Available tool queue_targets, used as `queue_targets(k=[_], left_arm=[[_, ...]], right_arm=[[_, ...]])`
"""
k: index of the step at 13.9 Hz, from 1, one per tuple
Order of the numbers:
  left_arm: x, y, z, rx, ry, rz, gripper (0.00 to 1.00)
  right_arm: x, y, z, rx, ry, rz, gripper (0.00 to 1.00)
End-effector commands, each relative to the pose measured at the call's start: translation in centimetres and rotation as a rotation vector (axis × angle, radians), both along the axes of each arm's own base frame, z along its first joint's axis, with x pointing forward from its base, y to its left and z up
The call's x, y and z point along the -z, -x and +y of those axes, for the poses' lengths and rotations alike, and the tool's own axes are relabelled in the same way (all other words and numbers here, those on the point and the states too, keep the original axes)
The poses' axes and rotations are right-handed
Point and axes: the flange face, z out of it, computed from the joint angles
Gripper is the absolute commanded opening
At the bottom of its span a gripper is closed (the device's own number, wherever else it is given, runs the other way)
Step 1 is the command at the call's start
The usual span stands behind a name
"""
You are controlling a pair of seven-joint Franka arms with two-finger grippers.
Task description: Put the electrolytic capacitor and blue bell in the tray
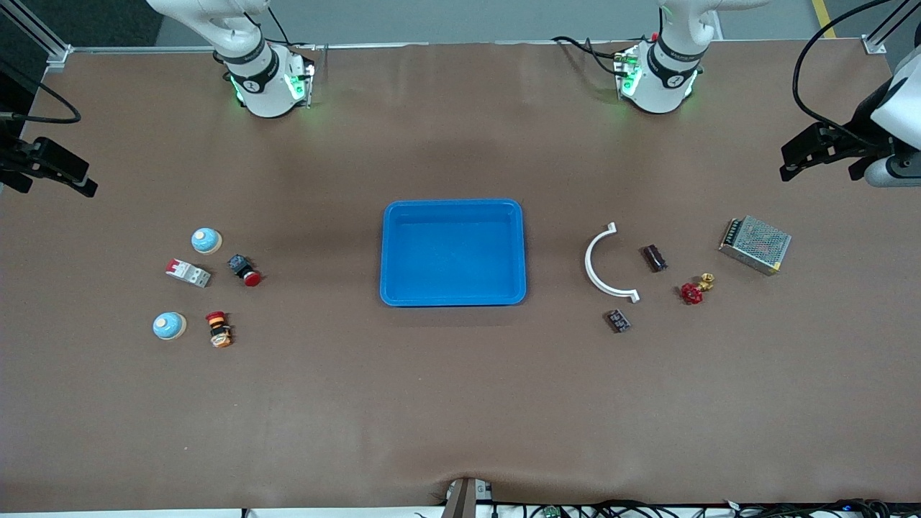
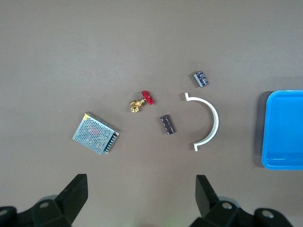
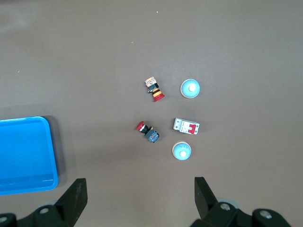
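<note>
The blue tray point(image 1: 453, 248) lies empty at the table's middle. The electrolytic capacitor point(image 1: 654, 257), a short dark cylinder, lies toward the left arm's end beside a white arc point(image 1: 604, 262); the left wrist view also shows the capacitor point(image 2: 167, 125). Two blue bells stand toward the right arm's end, one point(image 1: 206, 240) farther from the front camera and one point(image 1: 170, 326) nearer. My left gripper point(image 2: 141, 182) hangs open and empty high over its end. My right gripper point(image 3: 140, 184) hangs open and empty high over the bells' end, with one bell point(image 3: 182, 151) close to its fingers in the right wrist view.
A metal mesh power supply point(image 1: 755, 244), a red-handled brass valve point(image 1: 695, 289) and a small black module point(image 1: 619, 321) lie around the capacitor. A white and red breaker point(image 1: 188, 273) and two push buttons point(image 1: 245, 270) point(image 1: 218, 329) lie among the bells.
</note>
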Motion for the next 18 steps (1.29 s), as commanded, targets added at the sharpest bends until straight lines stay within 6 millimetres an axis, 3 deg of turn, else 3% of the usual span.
queue_targets(k=[1, 5, 6, 11, 13, 14, 18], left_arm=[[-0.5, 0.6, -0.3, 0.004, 0.007, 0.002, 1.00], [-0.4, 0.4, -0.2, 0.002, -0.007, 0.001, 1.00], [0.5, 0.2, -0.1, -0.004, -0.002, 0.021, 1.00], [10.5, -0.2, -0.4, -0.150, 0.007, 0.098, 1.00], [14.6, -0.7, -1.8, -0.231, 0.023, 0.084, 1.00], [17.0, -0.7, -2.9, -0.246, 0.022, 0.084, 1.00], [27.3, 0.9, -2.2, -0.343, 0.025, 0.060, 1.00]], right_arm=[[-0.3, 0.3, -0.1, -0.004, 0.013, -0.009, 1.00], [-0.4, 0.4, -0.2, -0.001, 0.013, -0.010, 1.00], [-0.4, 0.4, -0.2, 0.008, 0.011, -0.010, 1.00], [-0.6, 0.4, -1.1, 0.027, 0.006, -0.016, 1.00], [-0.4, 0.1, -1.8, 0.034, 0.013, -0.025, 1.00], [-0.1, 0.0, -2.5, 0.040, 0.011, -0.022, 1.00], [2.6, -1.4, -4.8, 0.077, 0.013, 0.019, 1.00]])
